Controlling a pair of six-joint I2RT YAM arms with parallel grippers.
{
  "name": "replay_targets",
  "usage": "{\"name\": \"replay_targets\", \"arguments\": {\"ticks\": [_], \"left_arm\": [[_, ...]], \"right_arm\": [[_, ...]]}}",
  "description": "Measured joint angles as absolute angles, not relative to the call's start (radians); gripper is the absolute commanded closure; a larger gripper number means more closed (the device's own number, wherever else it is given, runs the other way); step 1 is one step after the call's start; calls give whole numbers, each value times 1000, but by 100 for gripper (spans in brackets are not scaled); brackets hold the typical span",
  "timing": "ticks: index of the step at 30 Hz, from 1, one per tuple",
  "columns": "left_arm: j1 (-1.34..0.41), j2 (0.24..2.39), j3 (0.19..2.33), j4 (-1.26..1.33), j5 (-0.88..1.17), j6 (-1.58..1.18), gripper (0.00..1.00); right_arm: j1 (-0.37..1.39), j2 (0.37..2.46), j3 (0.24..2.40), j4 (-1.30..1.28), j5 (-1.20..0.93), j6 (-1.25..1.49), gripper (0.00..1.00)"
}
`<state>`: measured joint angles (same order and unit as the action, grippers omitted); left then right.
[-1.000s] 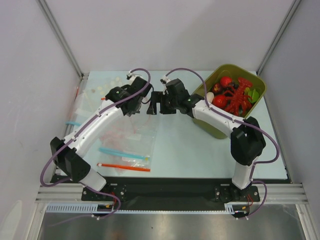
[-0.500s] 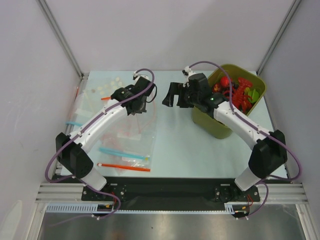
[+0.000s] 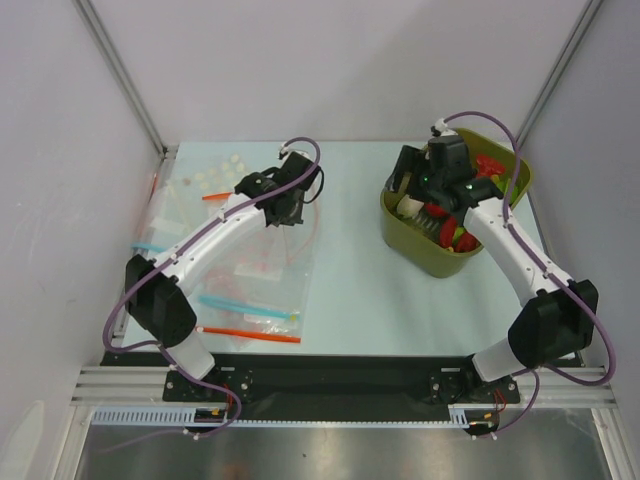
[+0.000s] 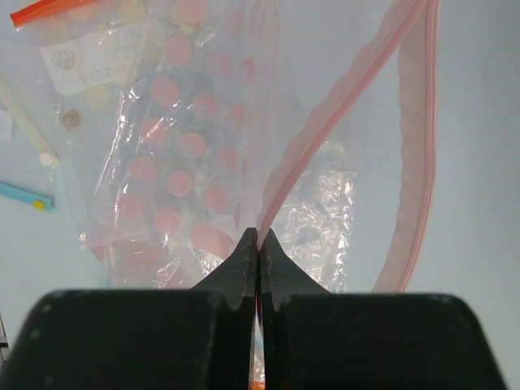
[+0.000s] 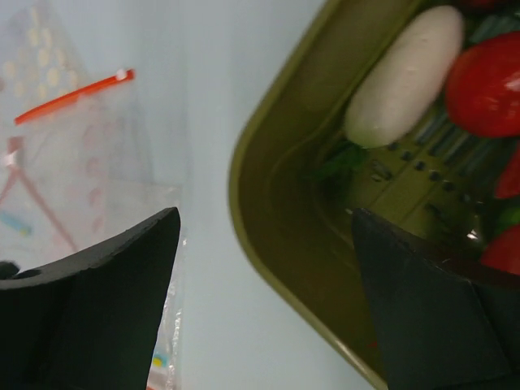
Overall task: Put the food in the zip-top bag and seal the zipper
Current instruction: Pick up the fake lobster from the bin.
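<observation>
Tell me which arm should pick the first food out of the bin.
Right. The right gripper, open, hangs over the bin near the radish; the left gripper is shut on the bag's zipper, well away.

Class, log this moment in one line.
left gripper: shut on pale pink zipper strip of clear bag | right gripper: open above olive-green plastic bin | white radish: in bin

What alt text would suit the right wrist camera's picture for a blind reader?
The right hand, its black fingers wide apart, hovers above the rim of an olive-green plastic bin holding a white toy radish and a round red toy tomato. To the left lie clear plastic bags.
</observation>
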<state>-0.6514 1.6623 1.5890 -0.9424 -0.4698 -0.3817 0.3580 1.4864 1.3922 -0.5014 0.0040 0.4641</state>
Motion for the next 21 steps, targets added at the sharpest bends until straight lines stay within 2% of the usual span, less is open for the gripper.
{"name": "replay_targets", "arguments": {"ticks": [11,21], "left_arm": [[-667,1665,1646,-937,-449,-363,100],[-670,1674,1662,-936,-437,-345,100]], "right_arm": [[190,1486,1436,-596,165,473,2],[133,1494,1448,-626,168,471,7]]}}
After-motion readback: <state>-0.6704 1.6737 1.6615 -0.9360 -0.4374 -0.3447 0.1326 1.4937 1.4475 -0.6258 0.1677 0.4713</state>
